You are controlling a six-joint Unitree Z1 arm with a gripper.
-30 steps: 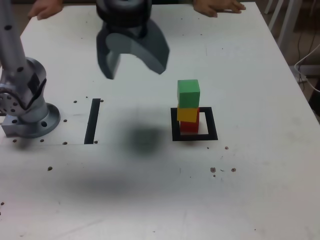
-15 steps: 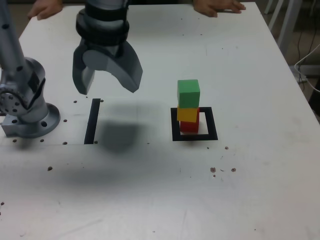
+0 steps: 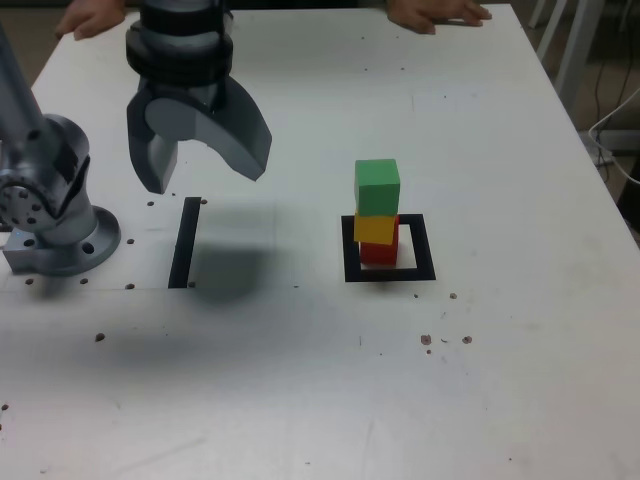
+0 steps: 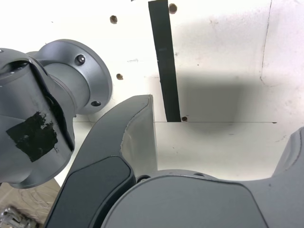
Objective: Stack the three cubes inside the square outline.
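Three cubes stand in one column inside the square outline [image 3: 428, 245]: the red cube [image 3: 378, 252] at the bottom, the yellow cube [image 3: 375, 229] on it, the green cube [image 3: 377, 187] on top, turned slightly. My gripper [image 3: 205, 172] hangs open and empty above the table, well to the exterior view's left of the stack, over the straight black strip [image 3: 185, 241]. In the wrist view my gripper [image 4: 223, 130] shows spread jaws with only the white table and the black strip [image 4: 165, 61] between them. The cubes are out of the wrist view.
The arm's grey base [image 3: 55, 215] stands at the exterior view's left edge and shows as the grey base [image 4: 57, 102] in the wrist view too. A person's hands [image 3: 435, 14] rest on the far table edge. Small screw holes dot the white table [image 3: 300, 380].
My open gripper has travelled toward the exterior view's left, away from the stack, and now hangs over the black strip. The three stacked cubes have not moved.
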